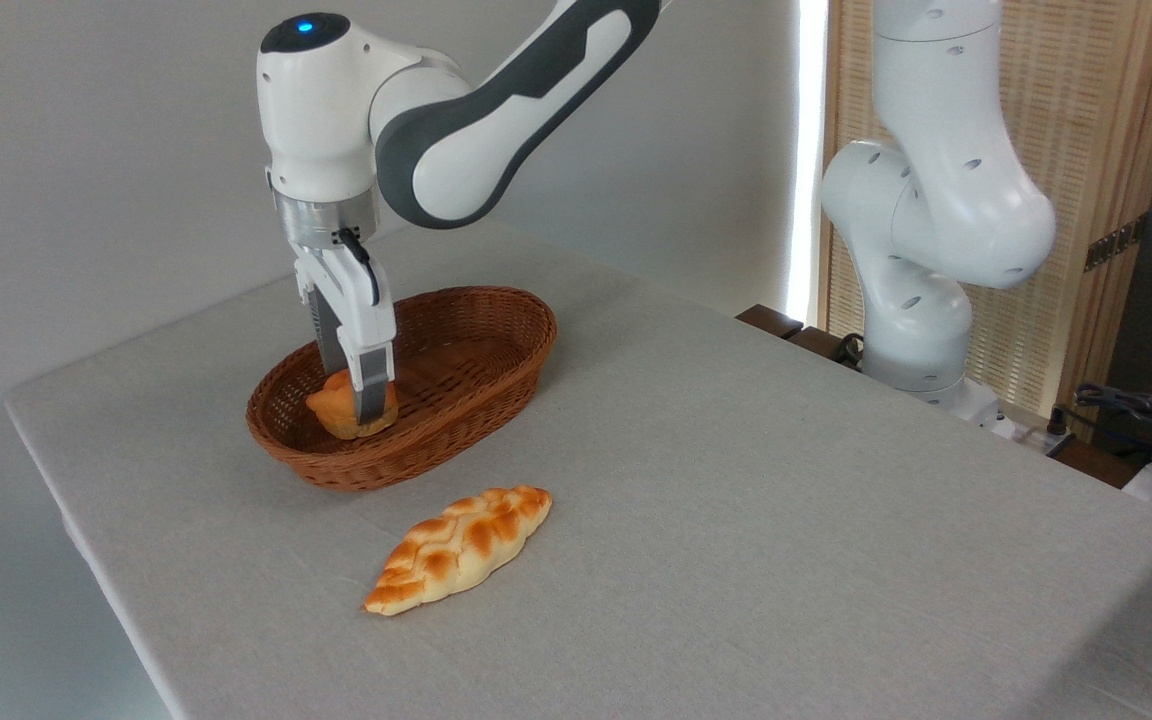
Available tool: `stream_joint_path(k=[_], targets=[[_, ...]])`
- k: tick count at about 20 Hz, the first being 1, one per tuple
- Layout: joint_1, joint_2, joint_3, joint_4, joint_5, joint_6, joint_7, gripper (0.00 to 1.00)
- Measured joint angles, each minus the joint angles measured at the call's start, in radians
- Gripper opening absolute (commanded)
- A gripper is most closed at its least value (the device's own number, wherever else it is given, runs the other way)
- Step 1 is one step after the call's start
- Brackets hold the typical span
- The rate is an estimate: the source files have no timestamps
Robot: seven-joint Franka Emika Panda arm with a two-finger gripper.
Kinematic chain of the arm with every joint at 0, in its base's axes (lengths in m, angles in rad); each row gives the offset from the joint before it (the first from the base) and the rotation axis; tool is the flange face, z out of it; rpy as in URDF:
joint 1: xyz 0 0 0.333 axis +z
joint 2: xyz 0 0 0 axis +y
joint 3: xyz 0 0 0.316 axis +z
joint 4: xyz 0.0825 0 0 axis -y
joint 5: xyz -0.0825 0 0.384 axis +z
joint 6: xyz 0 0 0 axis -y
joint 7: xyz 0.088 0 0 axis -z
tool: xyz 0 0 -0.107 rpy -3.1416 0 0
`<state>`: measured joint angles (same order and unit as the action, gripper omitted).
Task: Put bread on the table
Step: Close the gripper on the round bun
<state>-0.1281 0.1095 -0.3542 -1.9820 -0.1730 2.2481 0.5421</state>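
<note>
Bread, the small round golden-orange bun (341, 414), sits between the tool's (361, 408) fingers, inside the oval brown wicker basket (456, 400). Whether the tool squeezes it yet cannot be told. Lifting and setting it on the grey cloth worktop (736, 500) are left.

light grey cloth-covered desk (736, 500), oval brown wicker basket (476, 400) toward its far left, long braided loaf (459, 548) lying just in front of basket

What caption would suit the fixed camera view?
Gripper lowered around the bun in the wicker basket; braided loaf on the table.
</note>
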Motion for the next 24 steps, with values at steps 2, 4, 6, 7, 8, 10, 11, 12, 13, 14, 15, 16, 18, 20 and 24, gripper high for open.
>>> stream_joint_path(k=[2,4,6,7,8,10,11,12,13,14,15,16,18,20,24], targets=[[0.0,0.012,-0.004,-0.001,0.0,0.019,0.0,0.94],[0.0,0.02,-0.009,-0.002,0.0,0.022,0.0,0.7],[0.0,0.022,-0.013,-0.003,0.0,0.022,0.0,0.48],[0.0,0.022,-0.014,-0.003,0.0,0.022,0.0,0.44],[0.0,0.022,-0.015,-0.003,0.0,0.022,0.0,0.43],[0.0,0.022,-0.015,-0.003,0.0,0.022,0.0,0.42],[0.0,0.022,-0.015,-0.003,0.0,0.022,0.0,0.41],[0.0,0.022,-0.015,-0.003,0.0,0.022,0.0,0.41],[0.0,0.022,-0.015,-0.003,0.0,0.022,0.0,0.42],[0.0,0.022,-0.015,-0.003,0.0,0.022,0.001,0.42],[0.0,0.022,-0.015,-0.003,0.0,0.022,0.001,0.42],[0.0,0.022,-0.015,-0.003,0.0,0.022,0.002,0.42],[0.0,0.022,-0.015,-0.003,0.0,0.022,0.002,0.43],[0.0,0.022,-0.015,-0.003,0.005,0.022,0.003,0.43],[0.0,0.022,-0.015,-0.003,0.015,0.021,0.003,0.42]])
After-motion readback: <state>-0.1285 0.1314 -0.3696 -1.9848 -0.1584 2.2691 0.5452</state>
